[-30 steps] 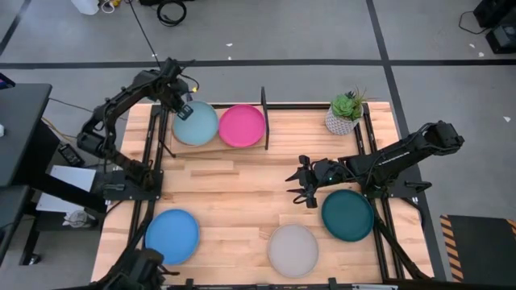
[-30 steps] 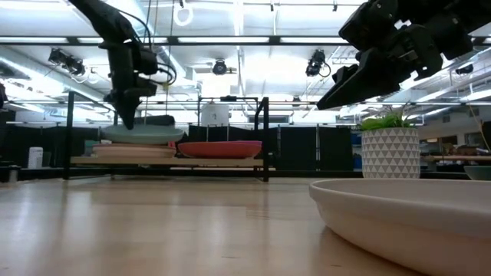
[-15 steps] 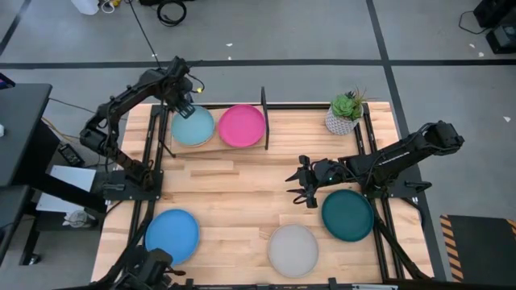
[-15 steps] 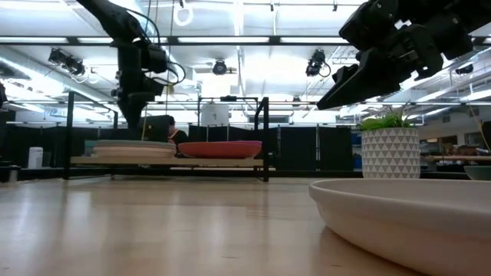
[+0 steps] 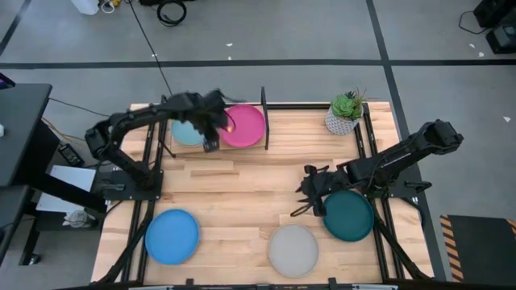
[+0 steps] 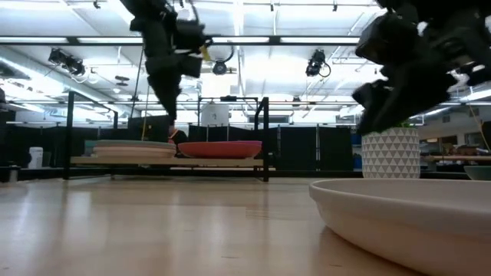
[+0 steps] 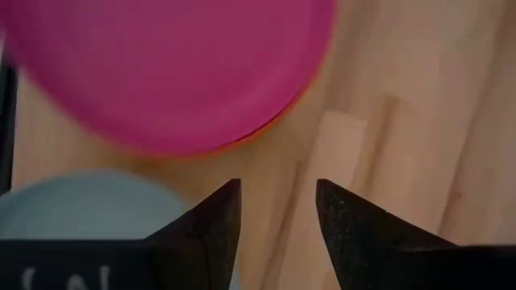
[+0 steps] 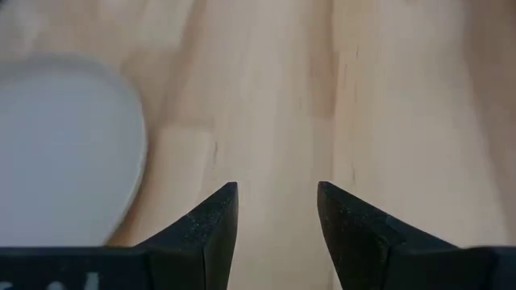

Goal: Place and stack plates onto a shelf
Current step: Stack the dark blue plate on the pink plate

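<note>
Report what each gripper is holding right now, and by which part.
Nothing is held. The left gripper hangs open by the shelf plates, with only wood between its fingers. The right gripper is open beside the dark teal plate.

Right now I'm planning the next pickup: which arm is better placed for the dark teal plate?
Right. Its open hand hovers beside the dark teal plate; the left hand, also open, is over the shelf.

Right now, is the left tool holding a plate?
No. In the left wrist view the left tool is open with only bare wood between its fingers, and the magenta plate and pale blue plate lie free on the shelf.
</note>
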{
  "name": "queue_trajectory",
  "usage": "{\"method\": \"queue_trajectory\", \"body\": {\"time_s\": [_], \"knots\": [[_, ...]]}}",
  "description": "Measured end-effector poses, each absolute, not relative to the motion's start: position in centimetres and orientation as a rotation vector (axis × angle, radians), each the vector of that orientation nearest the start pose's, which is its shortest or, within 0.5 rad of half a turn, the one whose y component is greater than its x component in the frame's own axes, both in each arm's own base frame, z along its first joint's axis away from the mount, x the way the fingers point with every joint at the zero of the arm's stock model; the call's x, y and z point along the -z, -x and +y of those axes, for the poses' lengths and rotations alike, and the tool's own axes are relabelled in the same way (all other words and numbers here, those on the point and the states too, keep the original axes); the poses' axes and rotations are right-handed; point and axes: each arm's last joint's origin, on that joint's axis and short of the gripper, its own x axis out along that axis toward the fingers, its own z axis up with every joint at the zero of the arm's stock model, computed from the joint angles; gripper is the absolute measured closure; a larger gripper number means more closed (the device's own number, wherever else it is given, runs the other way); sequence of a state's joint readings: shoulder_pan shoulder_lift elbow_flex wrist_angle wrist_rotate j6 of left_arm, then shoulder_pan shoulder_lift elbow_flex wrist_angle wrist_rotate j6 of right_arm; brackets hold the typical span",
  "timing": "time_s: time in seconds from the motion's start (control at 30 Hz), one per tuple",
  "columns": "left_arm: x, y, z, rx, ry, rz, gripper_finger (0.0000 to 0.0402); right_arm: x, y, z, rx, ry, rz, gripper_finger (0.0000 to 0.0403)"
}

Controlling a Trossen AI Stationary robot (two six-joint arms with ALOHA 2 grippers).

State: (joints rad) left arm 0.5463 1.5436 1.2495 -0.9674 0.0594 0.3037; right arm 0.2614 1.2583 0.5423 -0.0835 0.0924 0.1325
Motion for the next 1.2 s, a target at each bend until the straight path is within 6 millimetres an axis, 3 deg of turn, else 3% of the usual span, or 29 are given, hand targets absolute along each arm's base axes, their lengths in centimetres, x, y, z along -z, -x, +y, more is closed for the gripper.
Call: {"method": "queue_trajectory", "body": {"time_s": [0.13, 0.33, 0.47, 0.63, 0.77, 1.0, 1.2], "knots": [[-26.7, -26.9, 12.3, -0.172, 0.030, 1.213, 0.0235, -18.2, -21.8, 6.5, -0.076, 0.044, 0.953, 0.0228], [-26.7, -28.4, 9.9, -0.123, -0.081, 1.034, 0.0235, -18.8, -20.2, 6.6, -0.120, 0.074, 1.216, 0.0232], [-25.3, -28.3, 8.9, -0.095, -0.109, 1.024, 0.0235, -18.5, -19.2, 6.4, -0.150, 0.042, 1.334, 0.0232], [-25.5, -28.0, 8.3, -0.092, -0.112, 0.993, 0.0235, -18.3, -18.7, 6.3, -0.128, 0.038, 1.387, 0.0235], [-25.9, -27.9, 7.4, -0.077, -0.107, 0.984, 0.0235, -17.0, -18.1, 6.1, -0.108, 0.058, 1.444, 0.0246], [-26.3, -27.6, 5.7, -0.047, -0.120, 0.990, 0.0235, -15.3, -18.9, 6.1, -0.052, 0.079, 1.532, 0.0281], [-26.9, -27.7, 4.0, 0.007, -0.162, 0.961, 0.0235, -14.5, -20.3, 5.6, -0.035, 0.059, 1.593, 0.0341]]}}
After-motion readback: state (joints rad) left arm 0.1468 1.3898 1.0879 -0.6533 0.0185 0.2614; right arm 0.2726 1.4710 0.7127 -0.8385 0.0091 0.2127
